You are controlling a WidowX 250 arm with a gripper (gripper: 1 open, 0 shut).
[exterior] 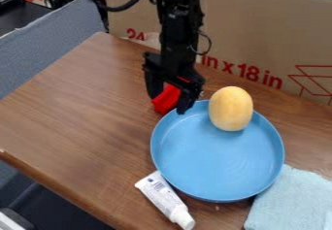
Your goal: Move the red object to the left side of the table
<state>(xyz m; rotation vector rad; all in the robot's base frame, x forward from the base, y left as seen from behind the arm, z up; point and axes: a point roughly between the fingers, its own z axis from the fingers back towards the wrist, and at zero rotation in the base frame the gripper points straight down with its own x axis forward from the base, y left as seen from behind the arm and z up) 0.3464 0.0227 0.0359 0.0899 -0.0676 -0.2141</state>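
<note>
At frame centre, the black pincer (173, 96) stands wide, straddling the small glossy red rectangular block (163, 101) on the brown wood-grain desk (78, 98), beside a smooth round blue plate (215, 161).

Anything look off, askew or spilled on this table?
Nothing stands out. The yellow egg-shaped object sits upright on the blue plate, the white tube lies flat at the front edge, and a light blue cloth sits beside the plate. The open gripper is down over the red object.

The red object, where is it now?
In the camera view the red object lies on the table just left of the blue plate, under the open gripper.
</note>
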